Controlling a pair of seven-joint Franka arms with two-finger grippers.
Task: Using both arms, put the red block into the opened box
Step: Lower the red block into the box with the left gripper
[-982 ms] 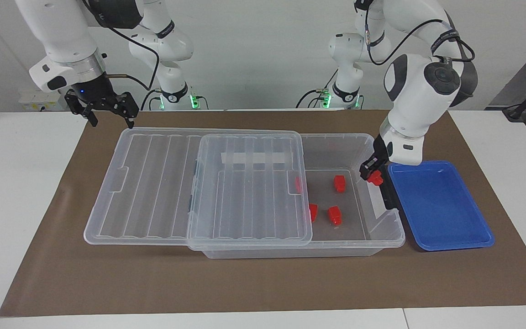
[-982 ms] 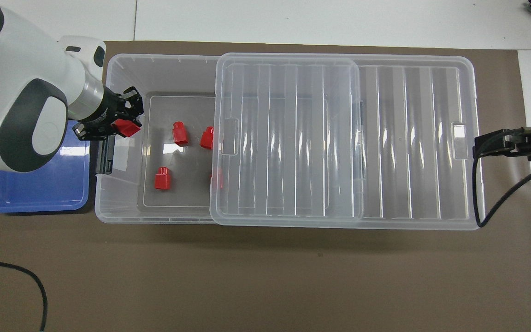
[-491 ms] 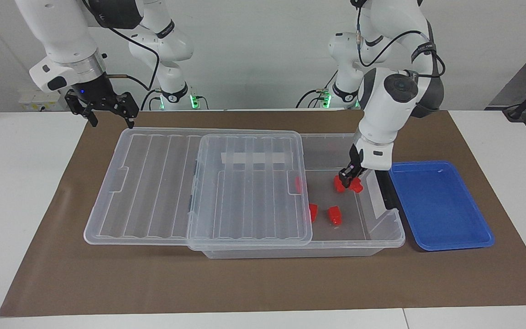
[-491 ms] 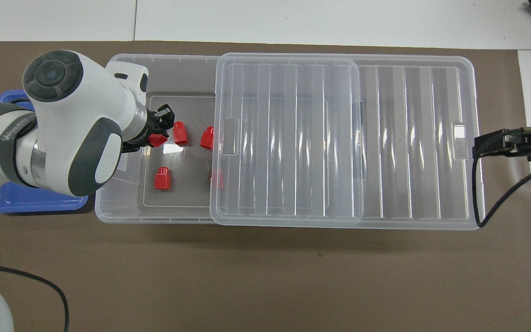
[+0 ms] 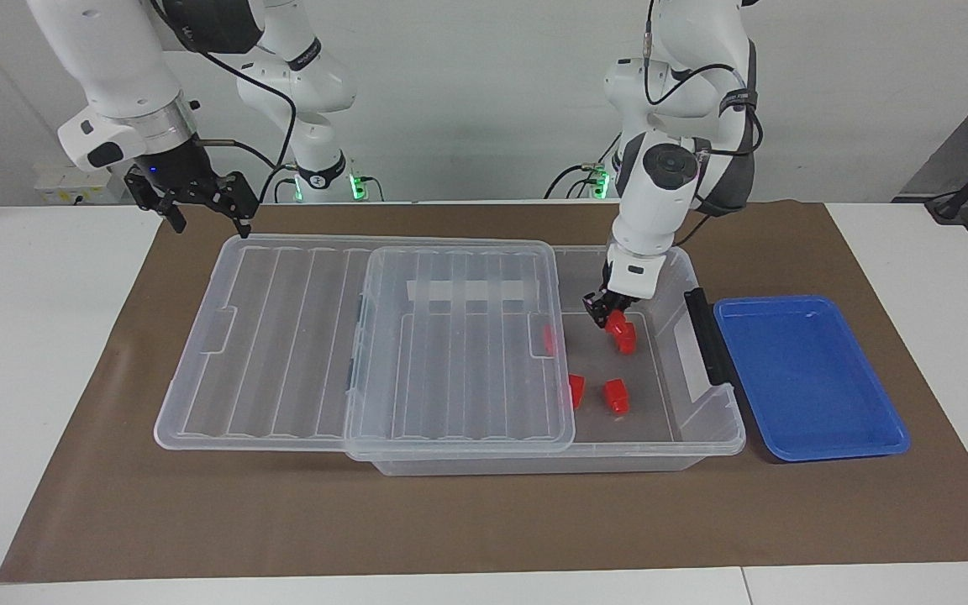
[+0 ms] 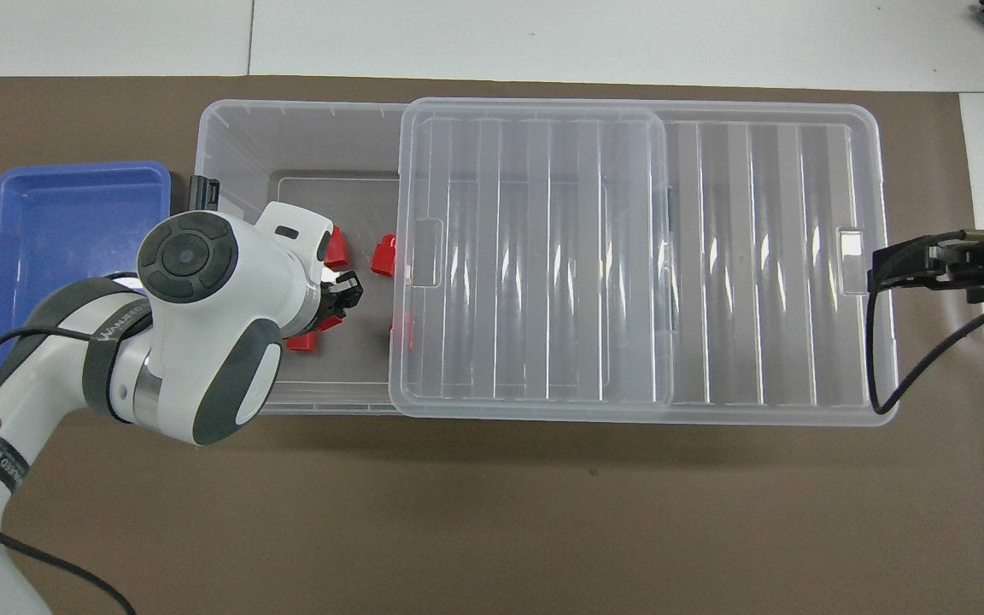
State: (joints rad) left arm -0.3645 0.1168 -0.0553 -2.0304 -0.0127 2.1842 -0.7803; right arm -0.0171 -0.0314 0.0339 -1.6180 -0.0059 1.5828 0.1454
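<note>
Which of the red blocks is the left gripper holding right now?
The red block up in the left gripper, over the box; the others lie loose on its floor.

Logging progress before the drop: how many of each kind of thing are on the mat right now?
Red blocks: 5 (four lying in the box, one in the left gripper)
Clear box with lid: 1
Blue tray: 1
Total: 7
</note>
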